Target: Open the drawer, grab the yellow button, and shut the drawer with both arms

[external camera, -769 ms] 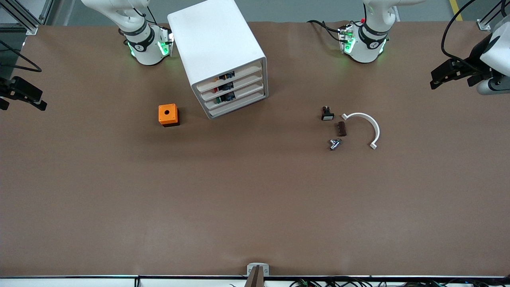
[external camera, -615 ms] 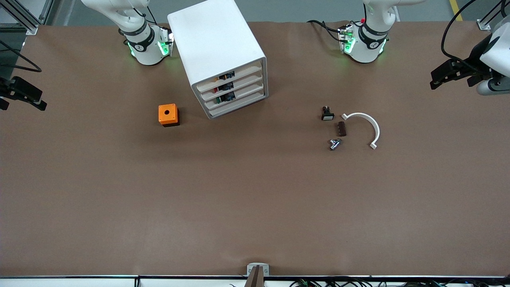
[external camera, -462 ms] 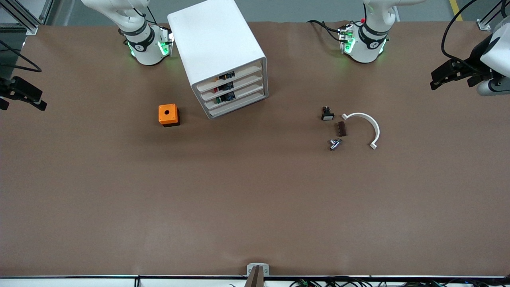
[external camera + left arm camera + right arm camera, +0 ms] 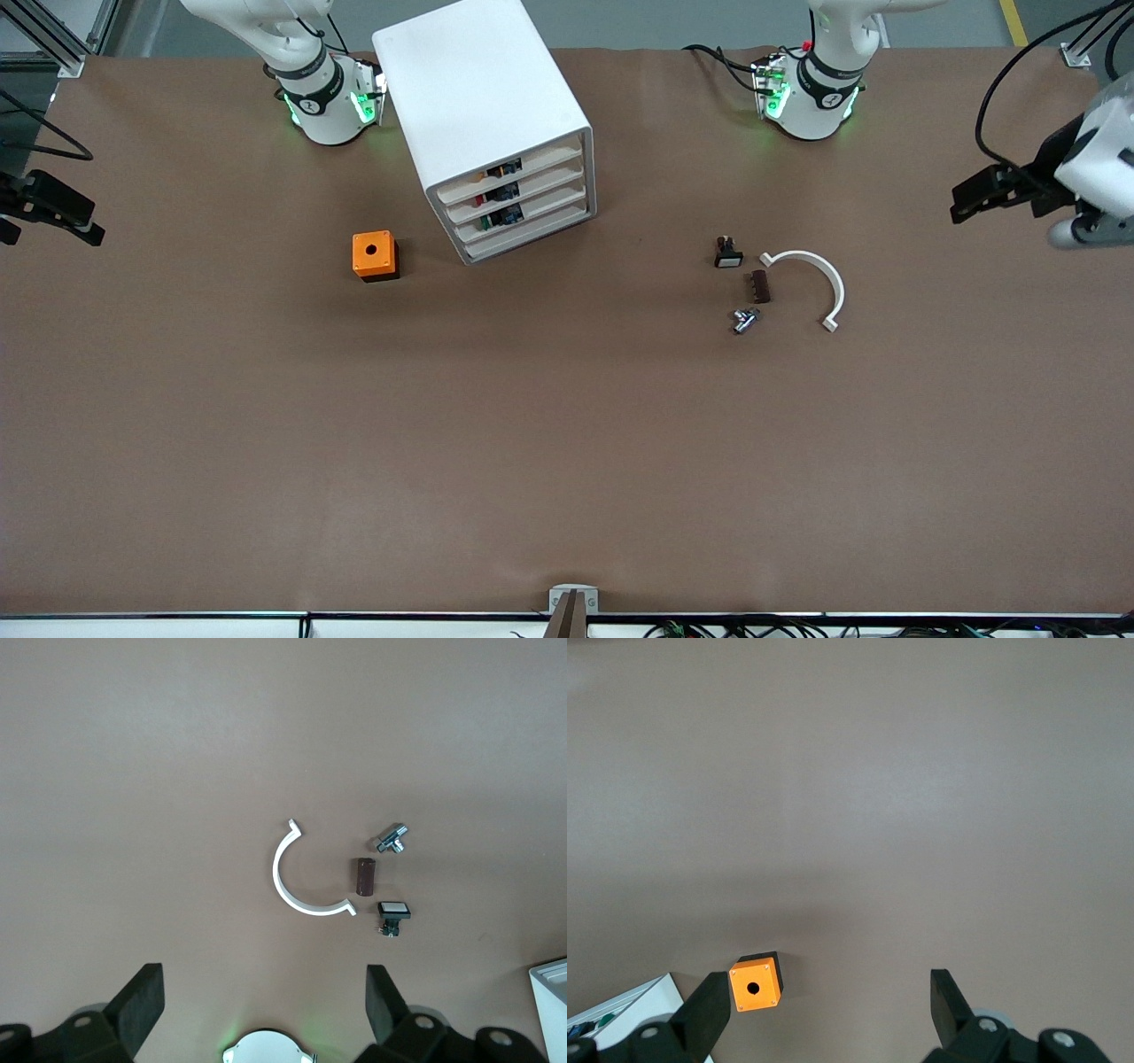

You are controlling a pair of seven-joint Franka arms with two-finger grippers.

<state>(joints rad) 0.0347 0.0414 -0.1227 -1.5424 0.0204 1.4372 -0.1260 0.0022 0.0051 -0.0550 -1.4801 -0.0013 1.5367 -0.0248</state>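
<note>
Sitting shut, drawer (image 4: pixel 512 172) lies well apart from both open end effectors.

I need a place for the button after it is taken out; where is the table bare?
The table is bare nearer the front camera than the orange cube and the white arc. A bare gap lies between the cabinet and the black button. It is crowded around the arc.
</note>
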